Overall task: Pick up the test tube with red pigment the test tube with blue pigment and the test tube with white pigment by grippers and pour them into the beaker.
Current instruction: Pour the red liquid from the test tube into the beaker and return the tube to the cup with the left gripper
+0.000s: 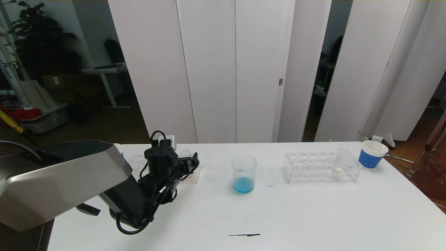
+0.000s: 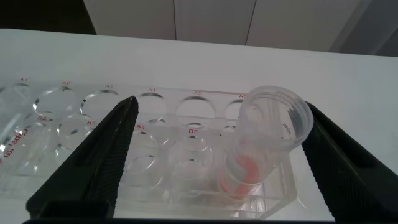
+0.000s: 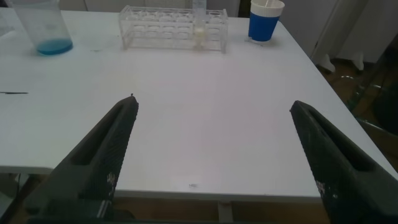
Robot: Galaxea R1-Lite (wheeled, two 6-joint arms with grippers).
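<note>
left gripper (image 2: pixel 217 155) spread wide astride red-pigment tube (image 2: pixel 261 149) in left rack (image 2: pixel 81 134) | right gripper (image 3: pixel 214 149) wide open, low off table's near edge | beaker (image 1: pixel 244 174) mid-table, blue inside | white-pigment tube (image 1: pixel 336 171) in right rack (image 1: pixel 313 167)

White surface (image 1: pixel 313 216) carries: clear rack (image 2: pixel 186 155) directly under my left end effector (image 1: pixel 181 167); beaker (image 1: pixel 244 174), blue liquid inside, just beyond it to its right; second rack (image 1: pixel 320 167) and blue cup (image 1: pixel 373 154) farther right.
</note>
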